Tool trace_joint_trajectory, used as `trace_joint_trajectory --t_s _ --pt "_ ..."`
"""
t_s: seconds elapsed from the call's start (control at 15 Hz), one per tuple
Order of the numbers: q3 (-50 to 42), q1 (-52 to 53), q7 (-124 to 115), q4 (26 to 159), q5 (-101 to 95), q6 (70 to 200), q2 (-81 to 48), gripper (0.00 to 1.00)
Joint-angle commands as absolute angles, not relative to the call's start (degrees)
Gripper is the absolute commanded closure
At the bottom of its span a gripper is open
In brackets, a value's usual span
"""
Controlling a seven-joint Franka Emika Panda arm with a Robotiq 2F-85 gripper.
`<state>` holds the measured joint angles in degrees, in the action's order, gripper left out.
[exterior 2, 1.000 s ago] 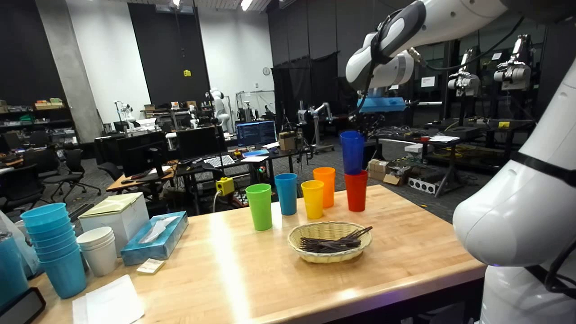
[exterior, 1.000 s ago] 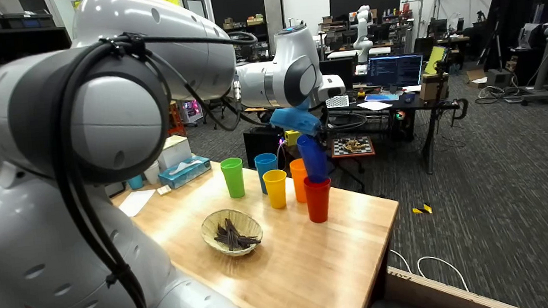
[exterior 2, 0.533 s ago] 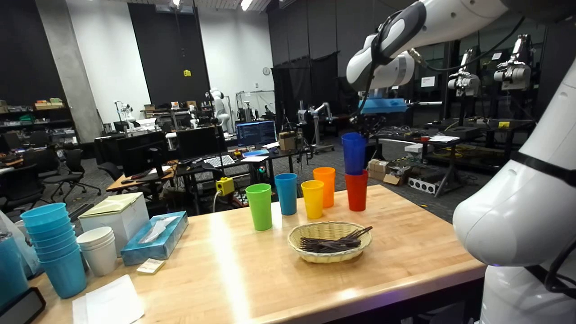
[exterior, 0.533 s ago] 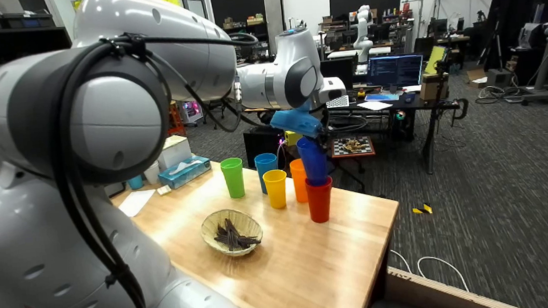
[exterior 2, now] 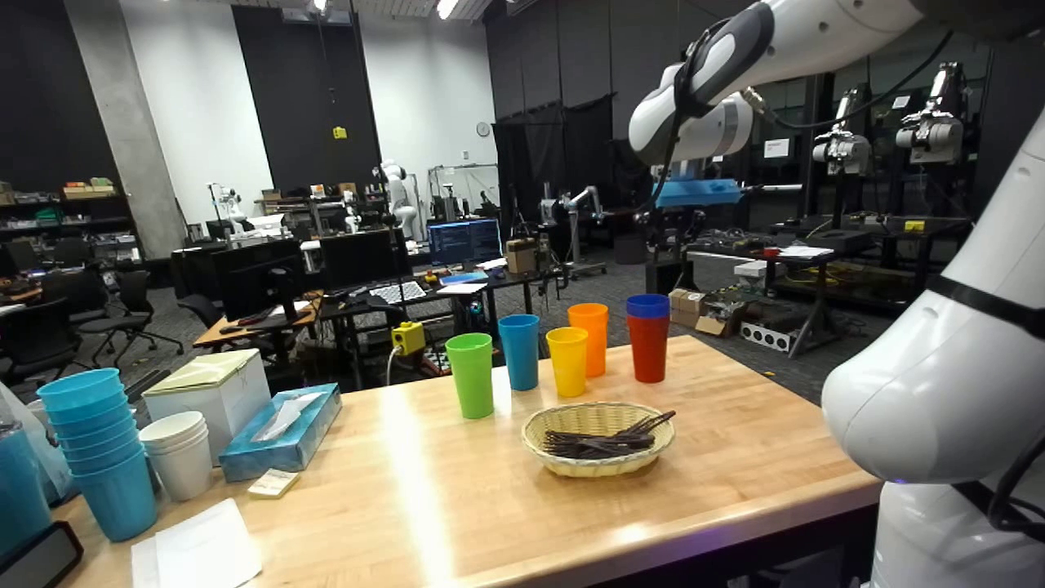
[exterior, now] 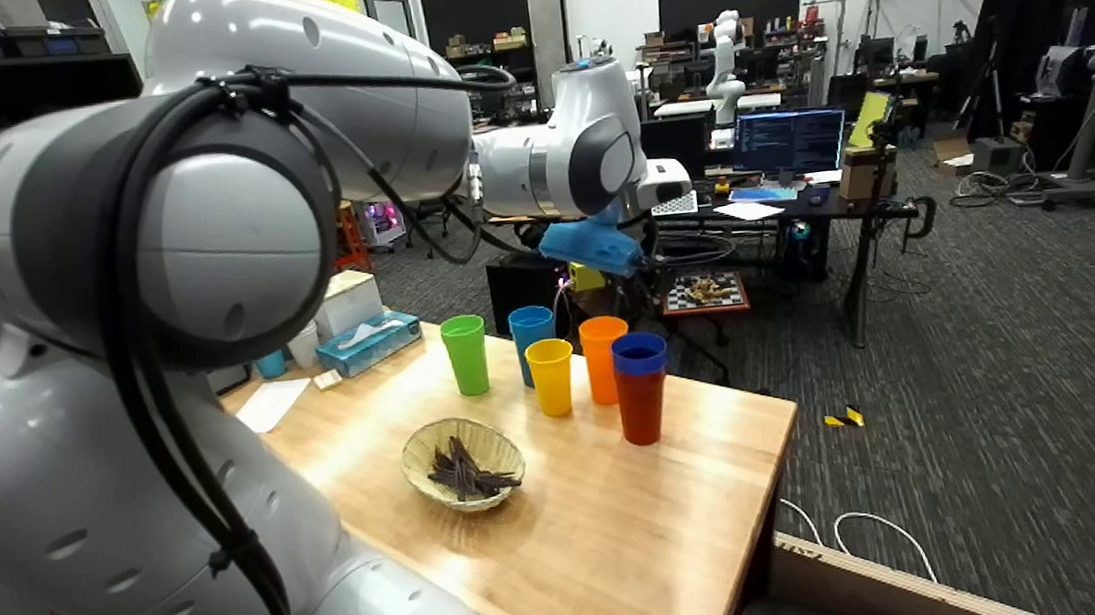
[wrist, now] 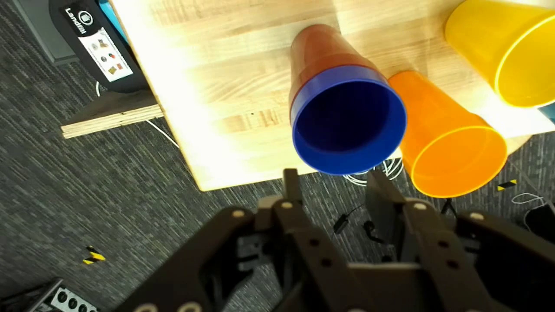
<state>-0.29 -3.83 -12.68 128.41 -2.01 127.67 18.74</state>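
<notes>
Two fingers (wrist: 383, 203) distinct, wrist view only

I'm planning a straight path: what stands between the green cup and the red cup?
The yellow cup stands between the green cup and the red cup in both exterior views; the light-blue cup and orange cup stand farther back.

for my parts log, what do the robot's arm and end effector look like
The Franka Emika Panda arm is glossy white and rounded, with dark grey joint bands. Thick black cables run along its outside, and a black strap crosses it lower down. A blue casing sits above the dark end effector, which has narrow fingers and pale round pins.
</notes>
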Motion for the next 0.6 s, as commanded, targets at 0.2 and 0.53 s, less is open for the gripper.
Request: trace_joint_trajectory --t_s 0.2,0.53 --pt "0.29 -2.93 -10.95 128.76 -1.67 124.98 20.75 0.05" --pt "2.46 -1.14 -11.03 128.14 -2.01 124.40 20.39 0.00"
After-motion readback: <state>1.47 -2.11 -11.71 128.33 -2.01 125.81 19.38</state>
